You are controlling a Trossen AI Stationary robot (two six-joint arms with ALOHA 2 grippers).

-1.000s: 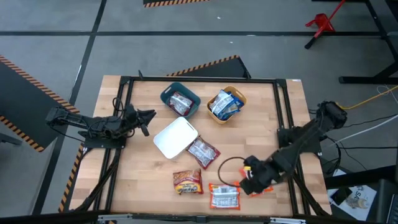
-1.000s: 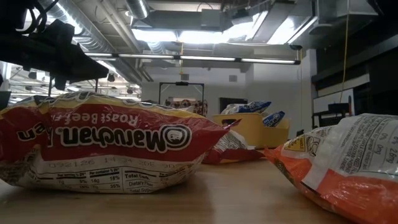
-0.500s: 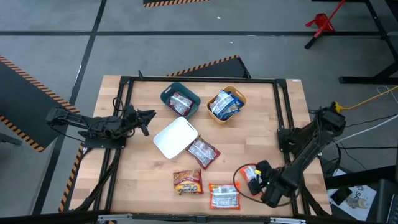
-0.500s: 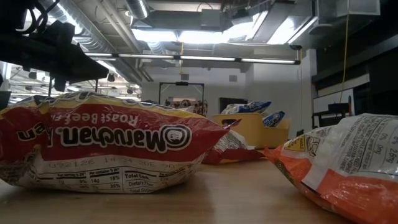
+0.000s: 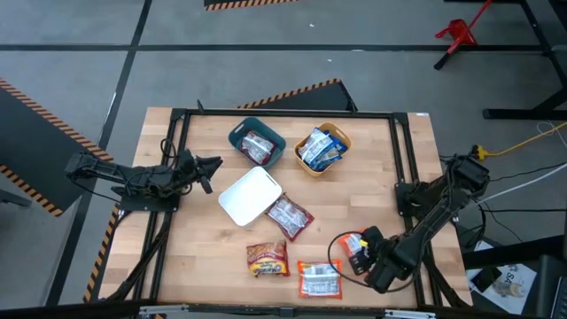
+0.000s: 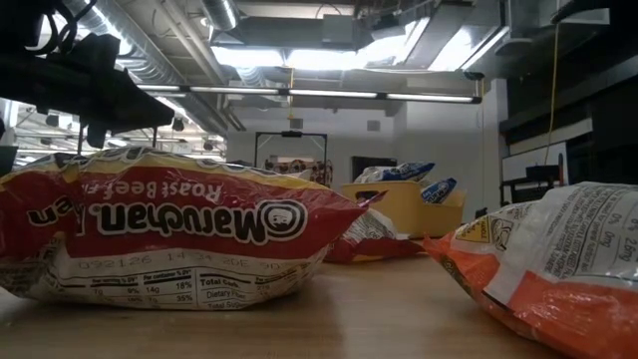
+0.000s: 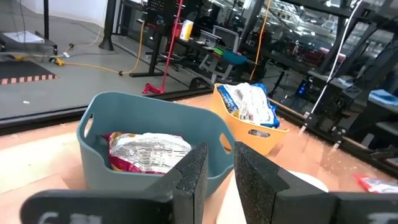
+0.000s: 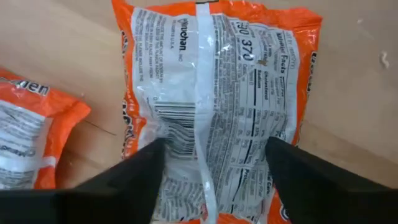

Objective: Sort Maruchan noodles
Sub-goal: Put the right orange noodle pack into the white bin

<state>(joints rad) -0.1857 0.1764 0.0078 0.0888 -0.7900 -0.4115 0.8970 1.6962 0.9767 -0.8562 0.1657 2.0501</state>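
Note:
My right gripper (image 5: 363,255) (image 8: 214,168) is open near the table's near right corner. It hangs above an orange-and-white noodle packet (image 5: 353,243) (image 8: 214,93) that lies flat, printed back up. One finger stands on each side of its centre seam; whether they touch it I cannot tell. A second orange packet (image 5: 319,279) (image 8: 31,143), a brown-and-yellow one (image 5: 267,259) and a dark red one (image 5: 290,217) also lie flat on the table. The teal bin (image 5: 241,133) holds a dark packet and the orange bin (image 5: 342,140) holds blue ones. My left gripper (image 5: 211,165) (image 7: 221,180) waits open at the left.
A white bin (image 5: 251,195) stands mid-table between the two filled bins and the loose packets. A black frame (image 5: 283,113) runs around the table's edges. In the low view the red roast-beef packet (image 6: 169,234) and an orange packet (image 6: 558,269) fill the foreground. Bare wood lies along the left side.
My right arm has lowered its gripper over the orange packet. The packet now shows flat on the table under the gripper. In the last half second the gripper has edged slightly toward it.

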